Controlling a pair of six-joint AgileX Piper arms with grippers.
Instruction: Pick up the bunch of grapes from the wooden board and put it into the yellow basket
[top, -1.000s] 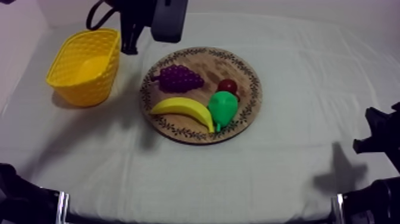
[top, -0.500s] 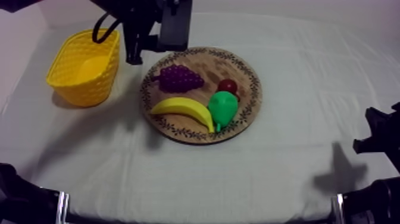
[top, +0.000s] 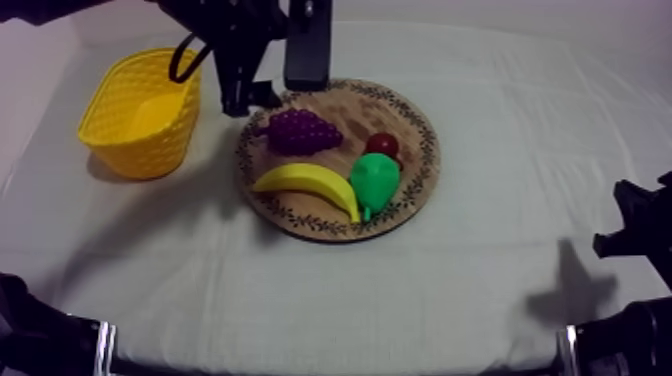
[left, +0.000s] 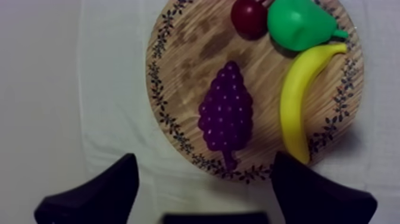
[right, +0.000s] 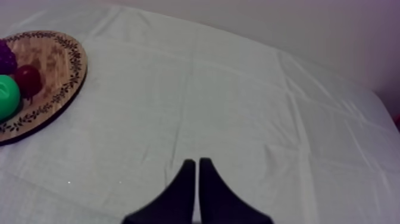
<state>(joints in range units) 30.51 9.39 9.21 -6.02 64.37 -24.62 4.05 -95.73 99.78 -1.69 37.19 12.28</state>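
The purple bunch of grapes (top: 297, 130) lies on the left part of the round wooden board (top: 345, 108), its stem toward the basket side. My left gripper (top: 252, 97) hangs over the board's far-left rim, just beyond the grapes. In the left wrist view its fingers (left: 101, 190) stand wide apart with nothing between them, and the grapes (left: 226, 116) lie just ahead of the gripper (left: 203, 158). The yellow basket (top: 143, 108) stands left of the board. My right gripper (right: 196, 165) is shut as a narrow wedge over bare cloth, low at the table's right (top: 635, 232).
On the board with the grapes lie a banana (top: 305, 183), a green pear (top: 373, 180) and a small red fruit (top: 381, 144). The banana (left: 297, 101) lies close beside the grapes. Bare cloth spreads in front of and right of the board.
My left arm has come down a little over the board's rim by the grapes, and its fingers have come apart. The fruit and the right arm have not moved.
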